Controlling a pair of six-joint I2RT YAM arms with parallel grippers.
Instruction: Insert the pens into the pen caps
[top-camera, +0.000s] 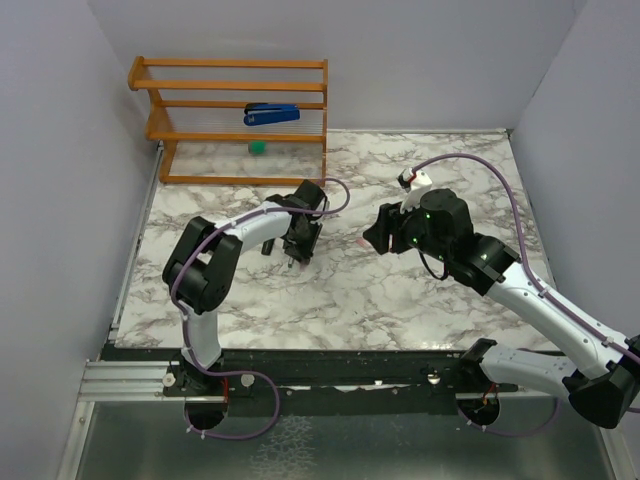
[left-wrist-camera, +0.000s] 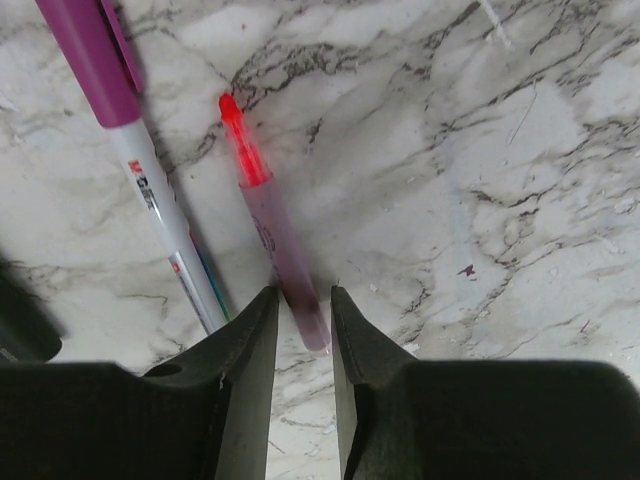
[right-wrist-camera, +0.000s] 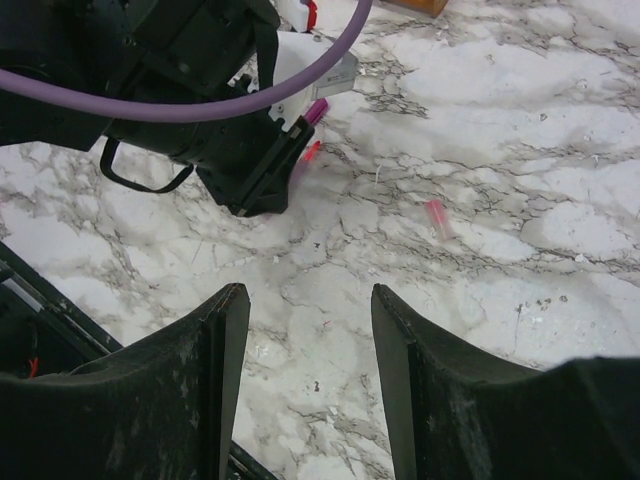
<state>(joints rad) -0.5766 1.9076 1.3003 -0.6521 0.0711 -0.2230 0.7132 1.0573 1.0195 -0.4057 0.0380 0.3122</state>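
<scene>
A thin pink pen (left-wrist-camera: 275, 235) with a bare red tip lies on the marble. Its rear end sits between the fingertips of my left gripper (left-wrist-camera: 303, 292), which is narrowly open around it with slivers of marble showing on either side. In the top view this gripper (top-camera: 300, 250) points down at the table. Beside the pink pen lies a white-grey pen (left-wrist-camera: 165, 225) wearing a purple-magenta cap (left-wrist-camera: 95, 60). A slim pink cap (right-wrist-camera: 438, 218) lies loose to the right. My right gripper (right-wrist-camera: 308, 290) hovers open and empty, short of that cap.
A wooden rack (top-camera: 235, 120) stands at the back left with a blue stapler-like object (top-camera: 272, 113) and a small green object (top-camera: 258, 147). Grey walls close in both sides. A dark object (left-wrist-camera: 20, 325) shows at the left wrist view's edge.
</scene>
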